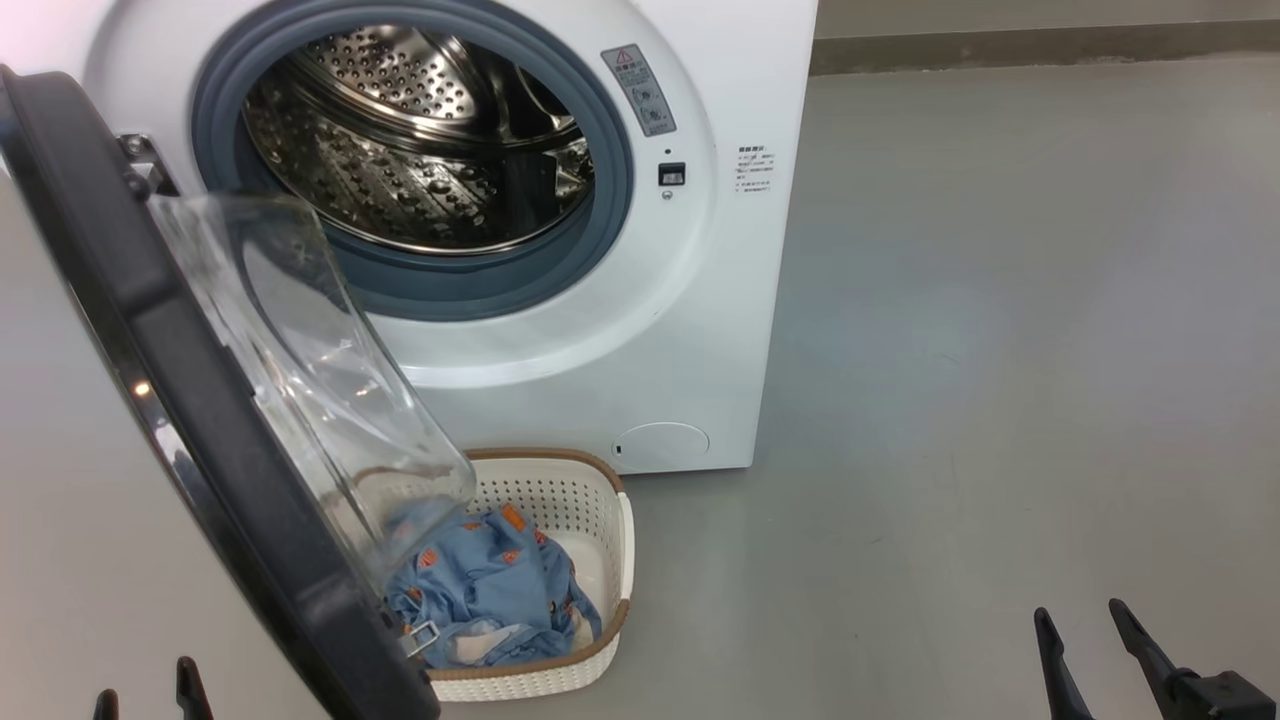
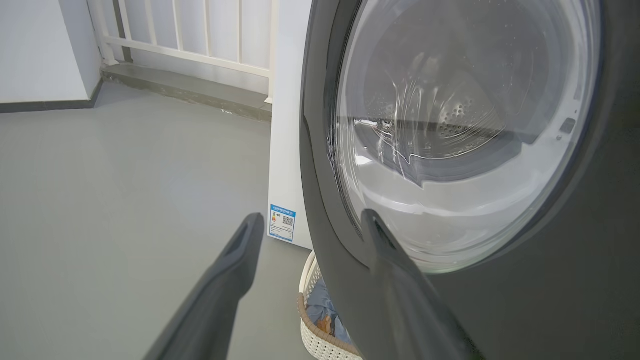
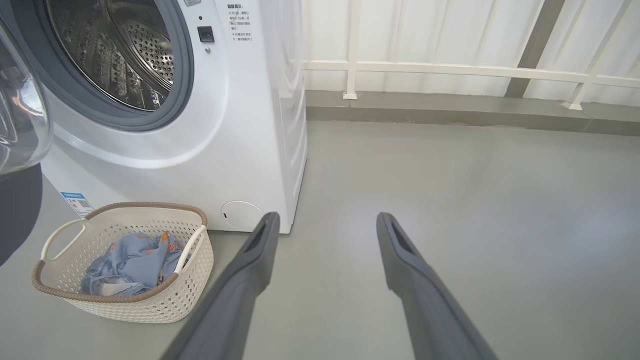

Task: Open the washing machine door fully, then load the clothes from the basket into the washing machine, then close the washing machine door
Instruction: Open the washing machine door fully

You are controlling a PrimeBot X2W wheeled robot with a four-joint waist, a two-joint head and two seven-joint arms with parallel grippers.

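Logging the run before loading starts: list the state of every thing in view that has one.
Washing machine door: open, swung wide to the left.
Drum: empty.
Lower hatch: shut.
Basket: upright on the floor, partly filled.
Clothes: crumpled inside the basket.
Left gripper: open, empty.
Right gripper: open, empty.

The left claw has two long, dark grey fingers, smooth and matt, each narrowing to a blunt rounded tip with a shallow slot sunk in near the end. The right claw is built alike. In the head view its fingers look black and run into a blocky black base with square edges.
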